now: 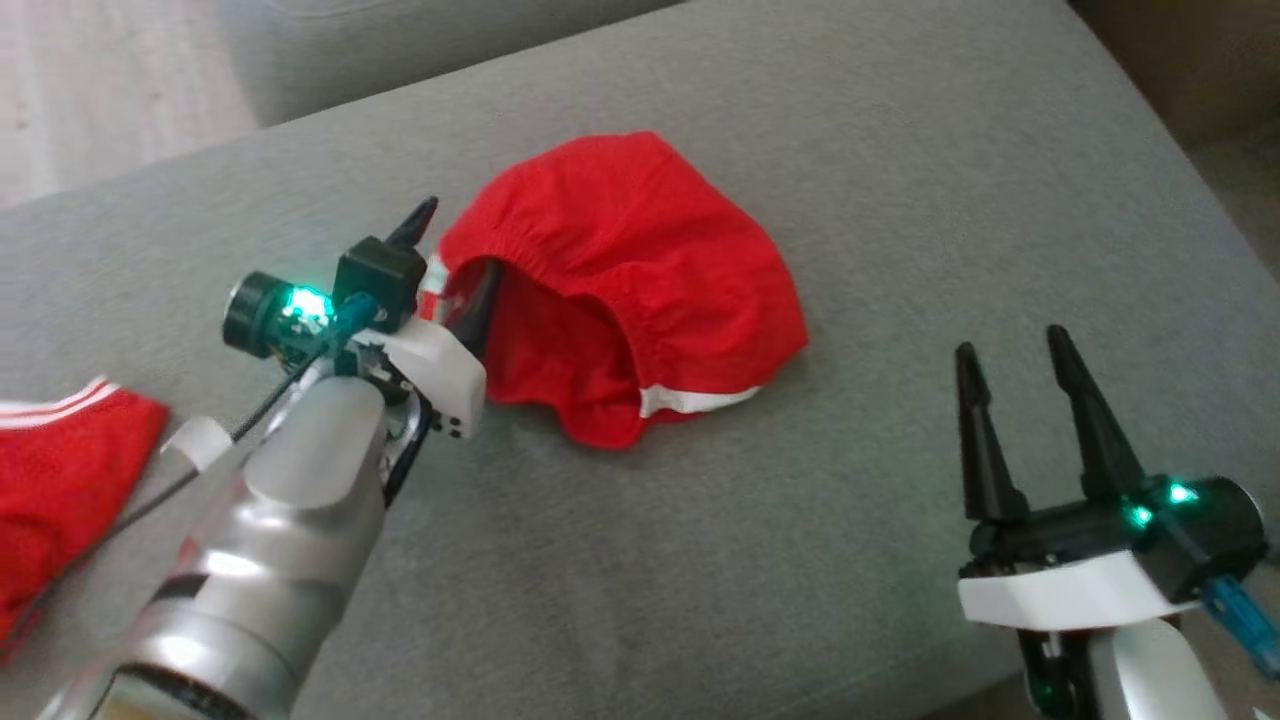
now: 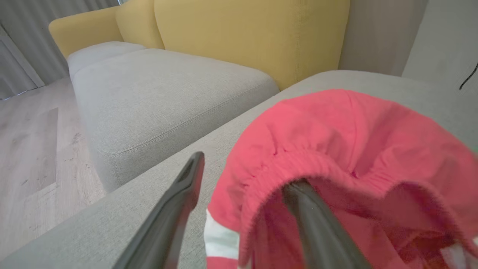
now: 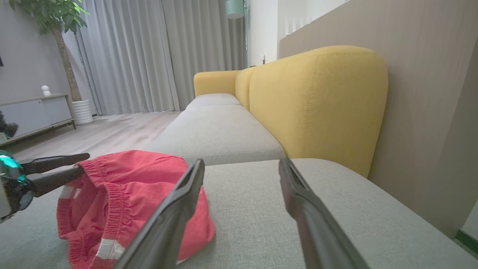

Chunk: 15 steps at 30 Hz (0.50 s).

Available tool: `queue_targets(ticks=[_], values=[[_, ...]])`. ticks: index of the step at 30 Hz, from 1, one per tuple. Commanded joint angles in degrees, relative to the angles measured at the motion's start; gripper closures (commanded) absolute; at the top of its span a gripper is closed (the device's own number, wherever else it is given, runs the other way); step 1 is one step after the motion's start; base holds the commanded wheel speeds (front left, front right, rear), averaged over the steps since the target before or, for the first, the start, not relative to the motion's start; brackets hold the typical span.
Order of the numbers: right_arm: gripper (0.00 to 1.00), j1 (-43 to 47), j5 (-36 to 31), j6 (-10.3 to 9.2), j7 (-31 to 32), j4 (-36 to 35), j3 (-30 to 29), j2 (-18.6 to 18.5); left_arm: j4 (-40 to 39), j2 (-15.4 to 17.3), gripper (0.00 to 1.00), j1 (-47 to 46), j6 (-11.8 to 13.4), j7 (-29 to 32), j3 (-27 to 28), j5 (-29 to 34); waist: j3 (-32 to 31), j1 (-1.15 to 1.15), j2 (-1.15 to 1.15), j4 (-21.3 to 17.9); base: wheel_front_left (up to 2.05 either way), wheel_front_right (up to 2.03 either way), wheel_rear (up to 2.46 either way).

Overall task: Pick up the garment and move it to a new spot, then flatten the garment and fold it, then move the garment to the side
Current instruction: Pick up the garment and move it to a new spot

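Garment (image 1: 640, 270) lies bunched on grey cushion (image 1: 800, 550) before yellow backrest (image 3: 317, 101).

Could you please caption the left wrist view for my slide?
Open left gripper straddles the waistband of the red shorts, one finger inside, on a grey cushion.

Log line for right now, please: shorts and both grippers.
red shorts: bunched, unfolded, on grey cushion | left gripper: open, one finger inside waistband, other outside | right gripper: open, apart from red shorts
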Motion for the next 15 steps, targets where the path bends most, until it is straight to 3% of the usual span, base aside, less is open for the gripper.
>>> queue_targets(ticks=[1, 5, 10, 15], values=[[0.0, -1.5, 0.8, 0.26, -0.2, -1.1, 0.7, -0.2, -3.1, 1.8, 0.0, 0.1, 0.8, -0.6, 2.9, -0.3, -1.1, -0.01, 0.0, 2.3, 0.0, 0.0, 0.0], [0.0, -1.4, 0.5, 0.26, -0.2, 0.4, 0.1, -0.2, -11.2, 2.1, 0.0, 6.7, 2.2, -0.7, 7.1, -0.7, -3.1, -0.01, 0.0, 6.7, 0.0, 0.0, 0.0], [0.0, -0.2, 0.0, 0.26, -0.2, 2.5, -0.5, -0.2, -23.0, 0.2, 0.0, 17.1, 0.4, -0.7, 13.4, -1.5, -6.3, -0.01, 0.0, 12.3, 0.0, 0.0, 0.0], [0.0, 1.5, 0.0, 0.26, -0.2, 3.5, -2.6, -0.2, -31.2, -1.1, 0.0, 27.2, 0.5, -0.7, 17.0, 1.8, -9.0, -0.01, 0.0, 16.2, 0.0, 0.0, 0.0]])
